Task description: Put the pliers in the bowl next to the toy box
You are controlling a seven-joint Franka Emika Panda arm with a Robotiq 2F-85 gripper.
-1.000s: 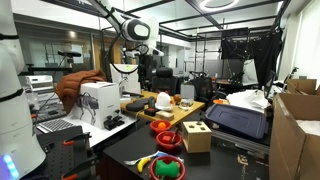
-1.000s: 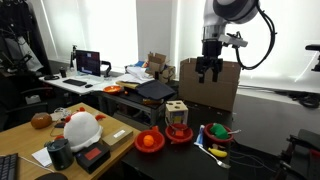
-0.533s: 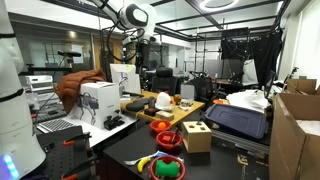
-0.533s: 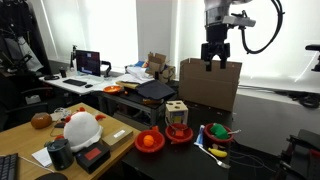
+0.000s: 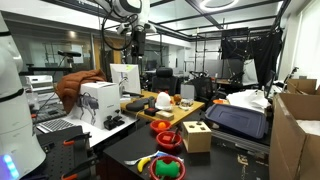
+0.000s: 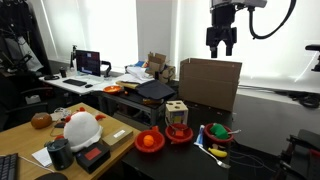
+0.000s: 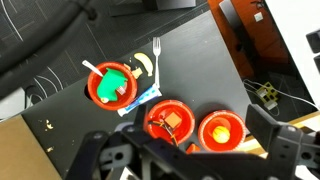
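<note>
The toy box (image 6: 177, 112) (image 5: 197, 135), a light wooden cube with holes, stands on the black table. A red bowl (image 6: 181, 139) (image 5: 168, 145) (image 7: 149, 120) sits right beside it. In the wrist view that bowl holds a small tan piece and something thin and dark. I cannot tell whether that is the pliers. My gripper (image 6: 221, 42) (image 5: 137, 38) (image 7: 190, 150) hangs high above the table, open and empty. In the wrist view it covers the toy box.
A red bowl with an orange ball (image 7: 224, 128) (image 6: 150, 141) and a red bowl with green items (image 7: 93, 86) (image 6: 215, 135) flank the middle bowl. A fork (image 7: 156, 52) lies on the black top. A cardboard box (image 6: 208, 82) stands behind. A white helmet (image 6: 80, 128) lies on the wooden table.
The arm has risen steadily and the gripper now stands higher above the table. Its jaws stayed open. Nothing on the table moved.
</note>
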